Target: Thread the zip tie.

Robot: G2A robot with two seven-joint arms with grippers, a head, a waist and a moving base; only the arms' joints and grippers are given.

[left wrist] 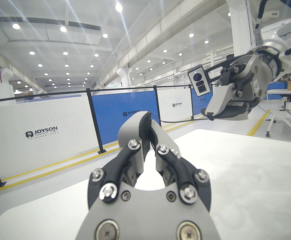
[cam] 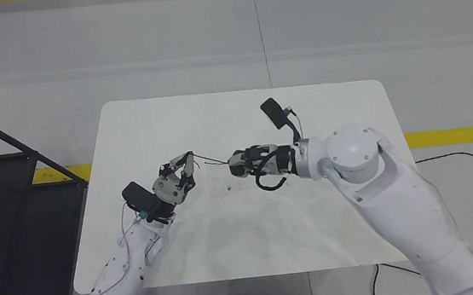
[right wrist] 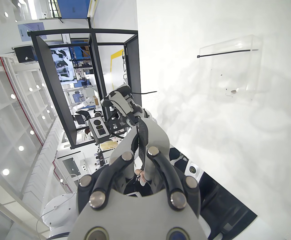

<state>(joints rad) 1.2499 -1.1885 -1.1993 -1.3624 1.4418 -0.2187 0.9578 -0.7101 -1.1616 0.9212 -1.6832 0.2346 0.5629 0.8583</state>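
Observation:
My left gripper (left wrist: pixel 149 118) is shut on one end of a thin black zip tie (left wrist: pixel 181 121). In the top view the left gripper (cam: pixel 185 166) is left of the table's centre, and the zip tie (cam: pixel 210 159) runs from it to the right. The tie's far end lies just below the fingertips of my right gripper (left wrist: pixel 208 113), whose fingers are shut; I cannot tell whether it touches them. The right gripper (right wrist: pixel 138 122) faces the left gripper (right wrist: pixel 118 97), with the zip tie (right wrist: pixel 147 92) sticking out sideways from the left one. Both grippers hang above the white table (cam: pixel 319 114).
A clear plastic box (right wrist: pixel 254 68) stands on the table close to the grippers, with a second black zip tie (right wrist: pixel 225 53) lying across its top. The box (cam: pixel 221 186) shows faintly in the top view, just nearer the robot than the held tie.

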